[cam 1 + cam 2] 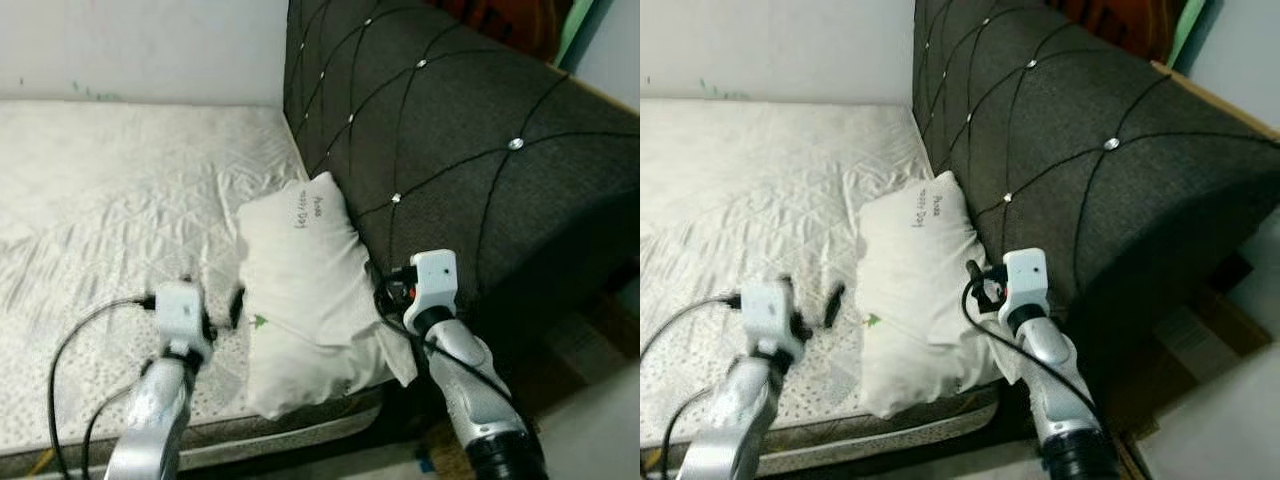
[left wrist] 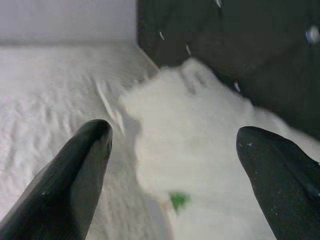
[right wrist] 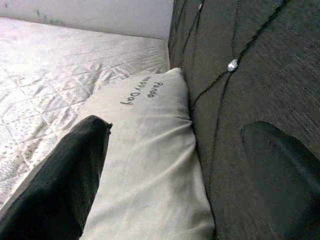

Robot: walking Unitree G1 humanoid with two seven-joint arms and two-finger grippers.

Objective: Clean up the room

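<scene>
white pillow (image 1: 305,290) seen propped against dark headboard (image 1: 470,150) at mattress (image 1: 120,210) edge, ungrasped. left gripper (image 2: 172,155) and right gripper (image 3: 185,165) held wide beside it. tidying judged barely started.

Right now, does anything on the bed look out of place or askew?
Yes. The white pillow lies lengthwise against the dark headboard, and its near end hangs over the edge of the mattress. The sheet is also wrinkled.
</scene>
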